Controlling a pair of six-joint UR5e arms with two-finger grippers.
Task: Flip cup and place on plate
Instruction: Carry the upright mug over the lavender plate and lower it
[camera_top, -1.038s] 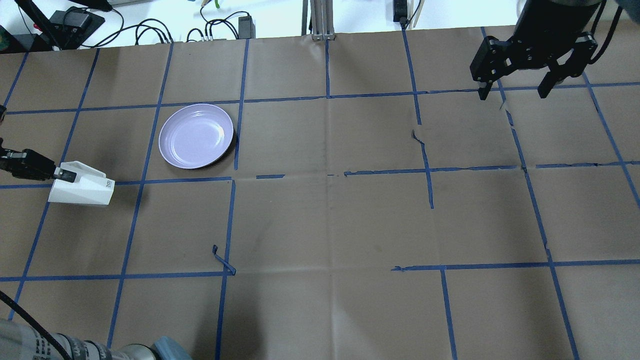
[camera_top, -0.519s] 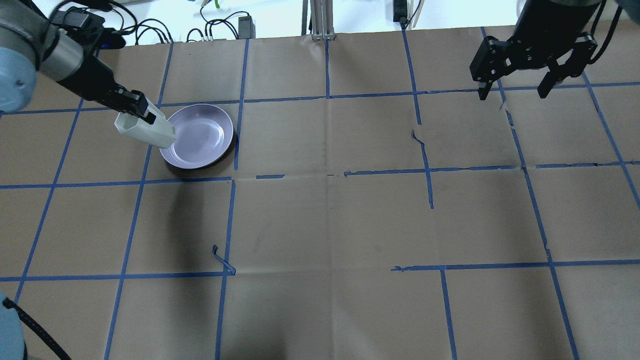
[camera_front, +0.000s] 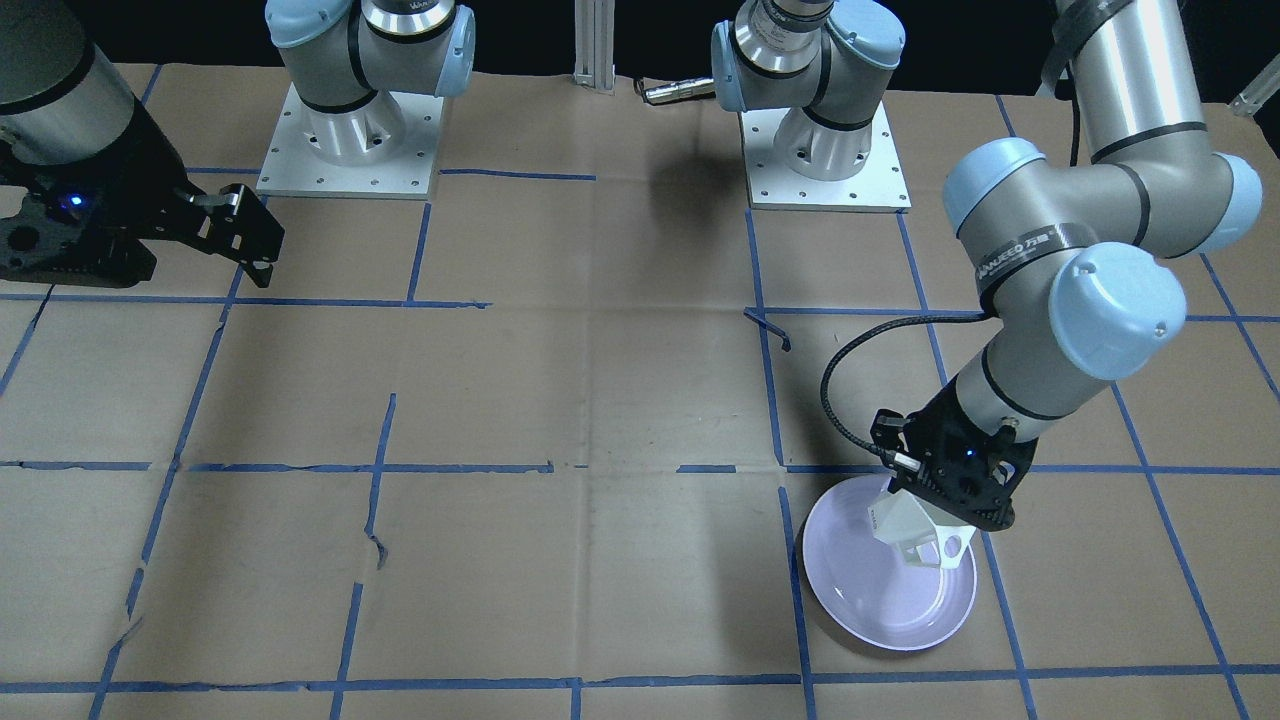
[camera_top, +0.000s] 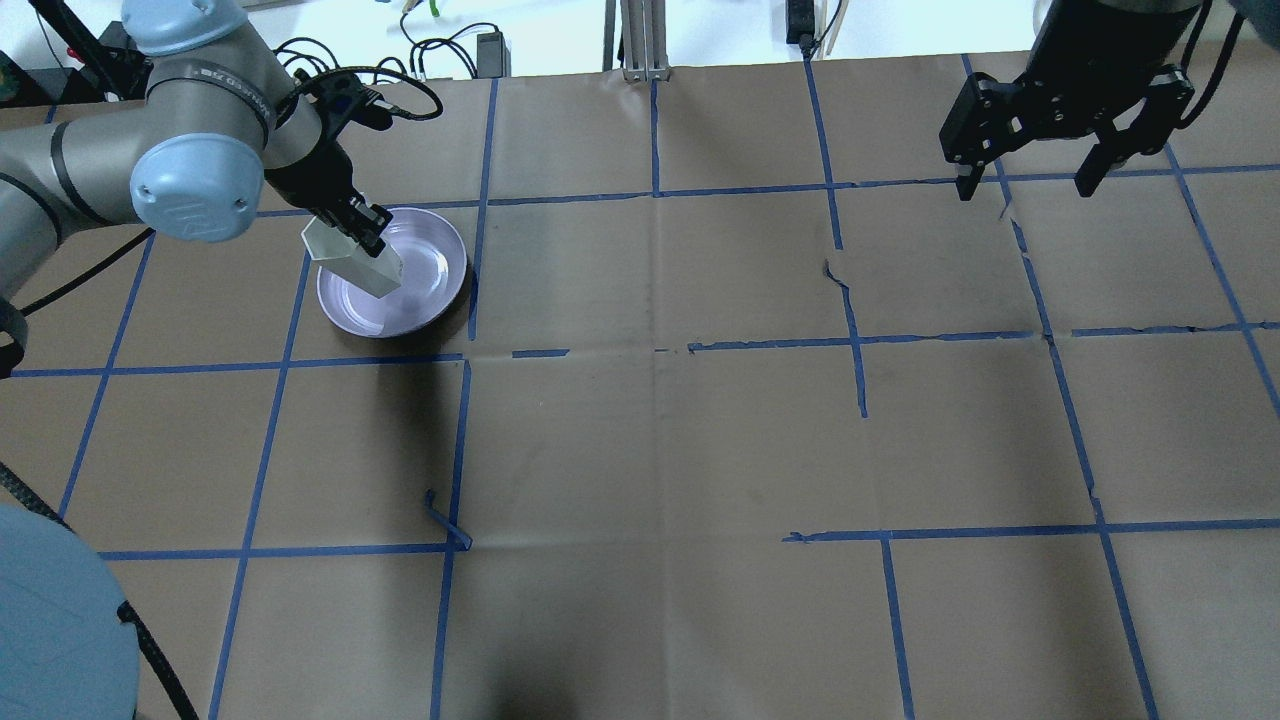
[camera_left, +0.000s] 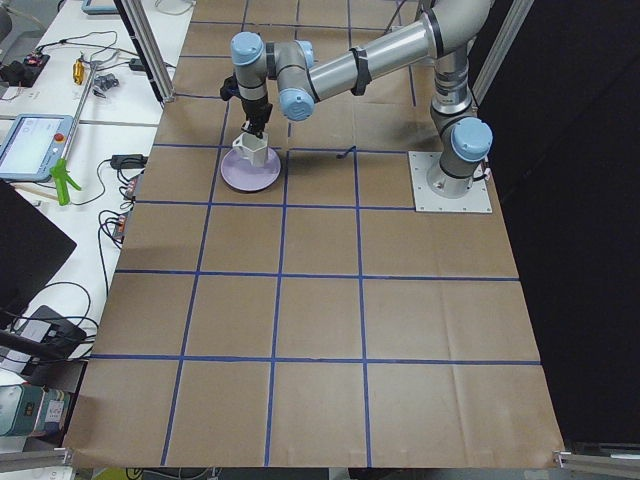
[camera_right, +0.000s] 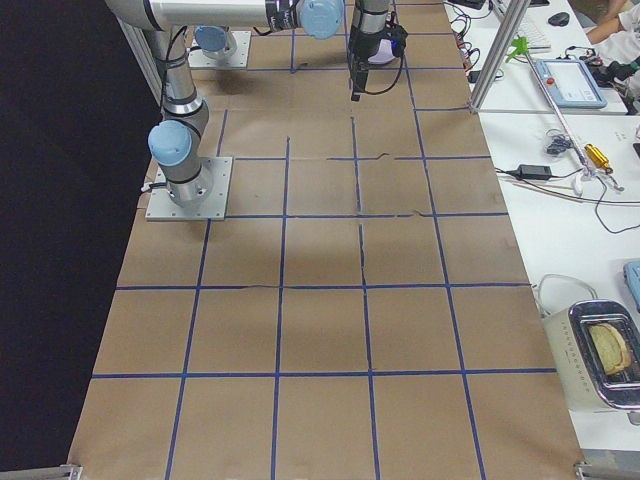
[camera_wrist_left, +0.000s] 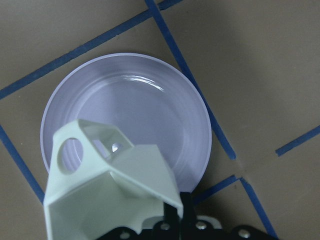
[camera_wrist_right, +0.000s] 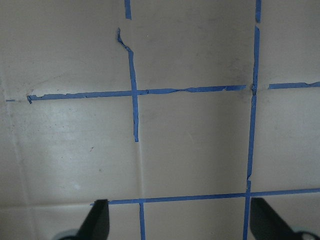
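Observation:
The white faceted cup (camera_top: 352, 260) hangs tilted in the air over the near-left part of the lavender plate (camera_top: 432, 272). Its hexagonal rim points up and to the left. My left gripper (camera_top: 366, 230) is shut on the cup's wall near the rim. In the front view the cup (camera_front: 903, 524) hangs under the gripper (camera_front: 945, 505) over the plate (camera_front: 880, 600), handle toward the camera. The left wrist view shows the cup (camera_wrist_left: 112, 192) and its handle over the plate (camera_wrist_left: 140, 110). My right gripper (camera_top: 1030, 185) is open and empty at the far right.
The table is covered with brown paper (camera_top: 660, 440) marked with a blue tape grid. A loose curl of tape (camera_top: 445, 520) sticks up near the front left. Cables and power bricks (camera_top: 440, 55) lie beyond the far edge.
My left arm swung the cup from the table's left edge over to the plate, turning it from lying sideways toward rim-up. The right arm has not moved.

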